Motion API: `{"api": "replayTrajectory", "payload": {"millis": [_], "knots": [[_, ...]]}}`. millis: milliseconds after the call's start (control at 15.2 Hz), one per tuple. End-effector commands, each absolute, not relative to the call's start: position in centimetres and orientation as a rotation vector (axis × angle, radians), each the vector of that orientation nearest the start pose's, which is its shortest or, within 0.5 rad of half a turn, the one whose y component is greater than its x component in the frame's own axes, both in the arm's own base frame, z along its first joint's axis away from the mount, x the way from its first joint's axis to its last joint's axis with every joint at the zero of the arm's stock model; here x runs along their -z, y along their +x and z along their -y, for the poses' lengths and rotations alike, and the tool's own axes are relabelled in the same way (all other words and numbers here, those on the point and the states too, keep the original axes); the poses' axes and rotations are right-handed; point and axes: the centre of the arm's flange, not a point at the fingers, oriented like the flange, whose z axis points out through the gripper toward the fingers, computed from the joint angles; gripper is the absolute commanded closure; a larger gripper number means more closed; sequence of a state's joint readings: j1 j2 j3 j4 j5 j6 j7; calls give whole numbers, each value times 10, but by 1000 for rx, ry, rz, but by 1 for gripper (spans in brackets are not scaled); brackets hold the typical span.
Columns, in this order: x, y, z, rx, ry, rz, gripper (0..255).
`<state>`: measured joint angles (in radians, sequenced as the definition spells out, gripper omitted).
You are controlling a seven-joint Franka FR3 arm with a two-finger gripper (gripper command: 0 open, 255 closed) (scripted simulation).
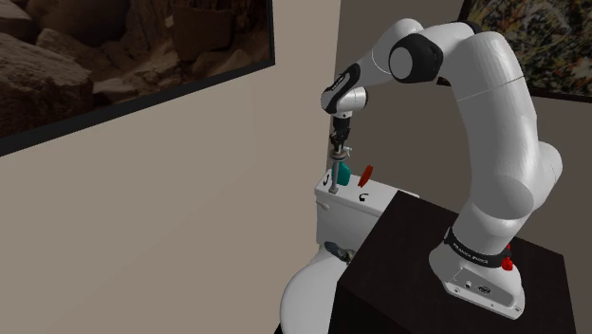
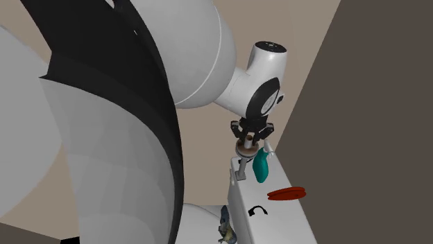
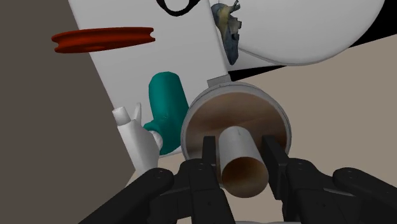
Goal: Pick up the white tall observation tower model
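Tower model, upper cylinder pinched by narrowly parted end effector, teal object beside

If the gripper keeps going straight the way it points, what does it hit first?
The tower model the gripper clasps: its wide round deck sits just ahead of the jaws. Beyond that, probably the white tank lid.

All three views toward the tool

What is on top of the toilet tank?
A teal object, a red disc, a black hook and the tower model, clasped by the gripper. Its deck hides its foot from the wrist camera.
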<state>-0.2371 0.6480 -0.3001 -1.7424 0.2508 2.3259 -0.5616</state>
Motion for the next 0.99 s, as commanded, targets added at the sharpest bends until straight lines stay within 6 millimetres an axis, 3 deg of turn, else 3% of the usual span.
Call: {"api": "replayTrajectory", "payload": {"millis": [0,924], "knots": [[-214,581,321,-38,-3124,-150,255],[-288,581,321,-38,-3124,-150,255]]}}
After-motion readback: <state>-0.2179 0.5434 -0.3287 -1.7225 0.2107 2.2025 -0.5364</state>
